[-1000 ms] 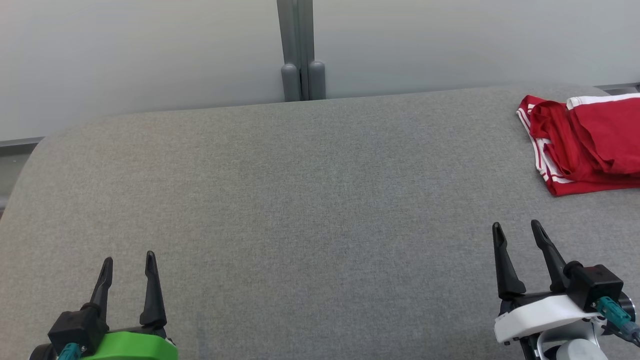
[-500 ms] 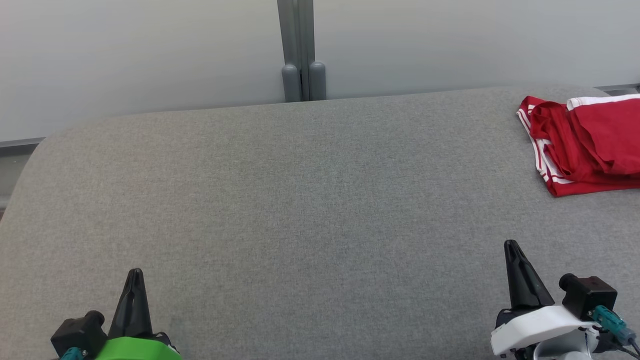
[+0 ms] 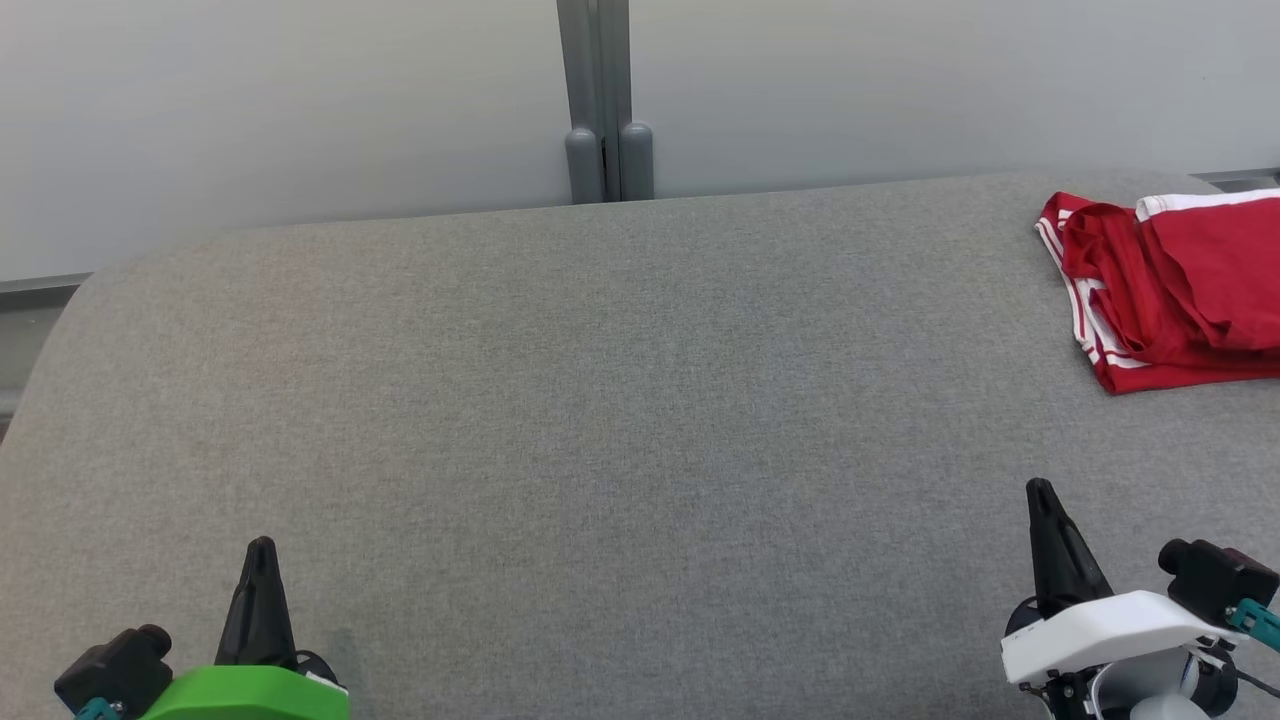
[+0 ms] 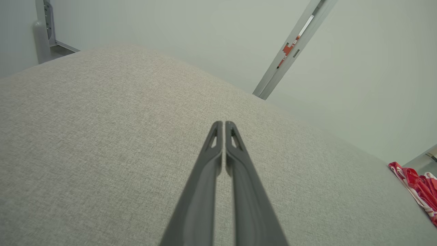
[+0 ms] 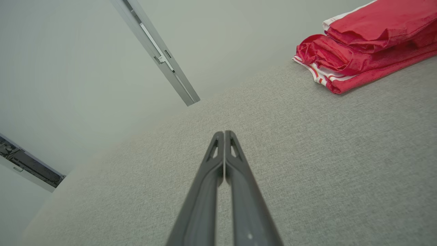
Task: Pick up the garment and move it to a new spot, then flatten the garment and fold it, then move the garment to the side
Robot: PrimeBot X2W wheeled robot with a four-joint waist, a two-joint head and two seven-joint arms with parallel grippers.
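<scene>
The garment (image 3: pixel 1170 290) is red with white stripes and lies folded at the far right of the grey surface (image 3: pixel 600 400), partly cut off by the head view's right edge. It also shows as garment (image 5: pixel 365 51) at the upper right of the right wrist view and as garment (image 4: pixel 418 184) at the right edge of the left wrist view. My left gripper (image 3: pixel 260 548) sits at the lower left, shut and empty, as gripper (image 4: pixel 223 123) confirms. My right gripper (image 3: pixel 1040 488) is at the lower right, shut and empty, well short of the garment; its fingertips meet at gripper (image 5: pixel 223 132).
A pale wall runs behind the grey surface, with a grey upright post (image 3: pixel 600 100) at its middle. The surface's rounded far edge curves down at the left (image 3: pixel 70 300).
Both grippers went from open to shut with nothing between their fingers. Both drew back slightly toward the bottom of the head view. The garment has not moved.
</scene>
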